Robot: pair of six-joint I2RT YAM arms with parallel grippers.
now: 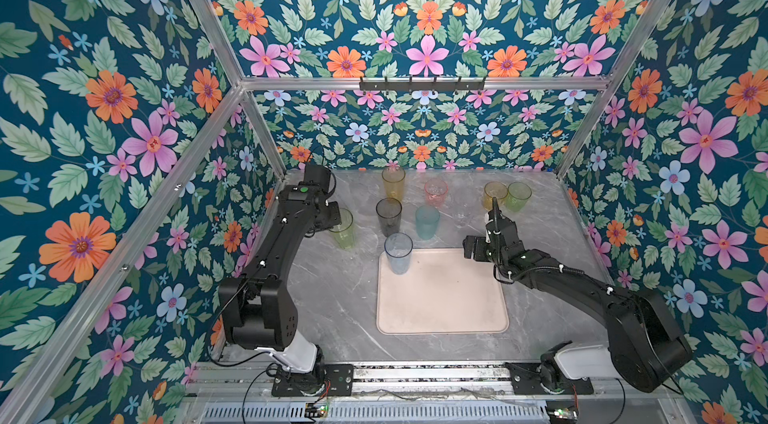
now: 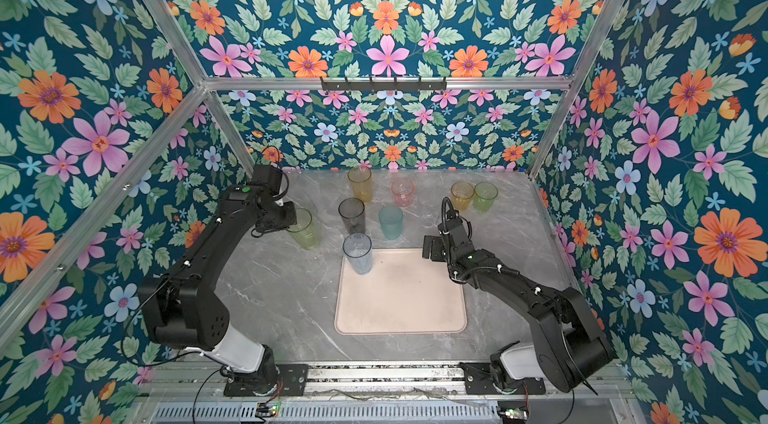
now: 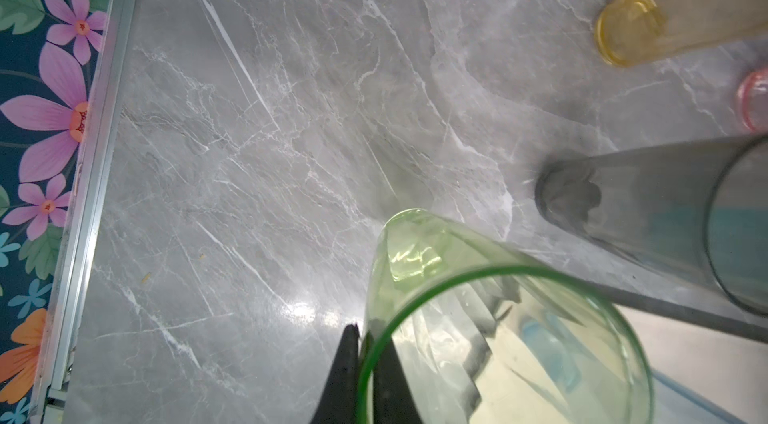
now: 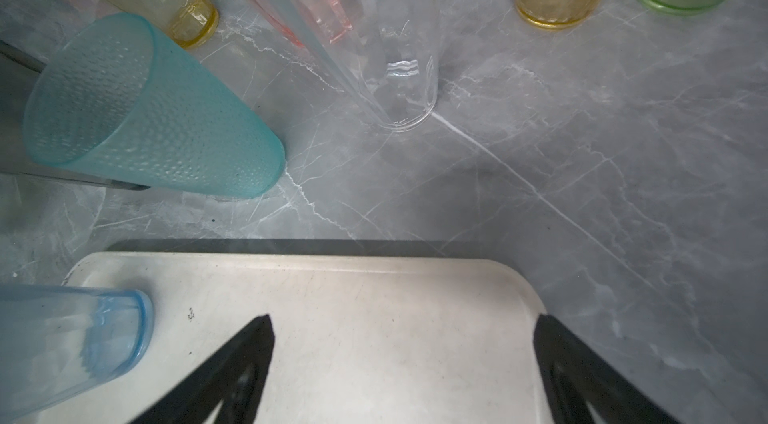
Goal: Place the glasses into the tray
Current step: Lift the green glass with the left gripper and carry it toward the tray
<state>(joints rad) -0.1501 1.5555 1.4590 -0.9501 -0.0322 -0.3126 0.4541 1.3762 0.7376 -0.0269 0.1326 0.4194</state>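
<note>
While the left jaws are pinched tight on the rim of the yellow-green tumbler (image 3: 498, 339), one finger inside the wall and one outside, that glass is to the left of the tray (image 1: 442, 310) over the grey marble table (image 1: 332, 301), near the smoky dark tumbler (image 1: 388, 216). Whether its base touches the table I cannot tell. The blue-grey tumbler (image 1: 398, 253) stands upright in the tray's far left corner, the only glass inside it. Beyond the tray's far edge stand the teal tumbler (image 1: 427, 222) and the clear tumbler (image 4: 399, 69). Farther back are the tall amber tumbler (image 1: 393, 183) and the pink tumbler (image 1: 435, 191). The short amber tumbler (image 1: 494, 193) and the short green tumbler (image 1: 518, 195) stand just beside each other at the far right. The right jaws stand wide apart and empty above the tray's far right corner.
</note>
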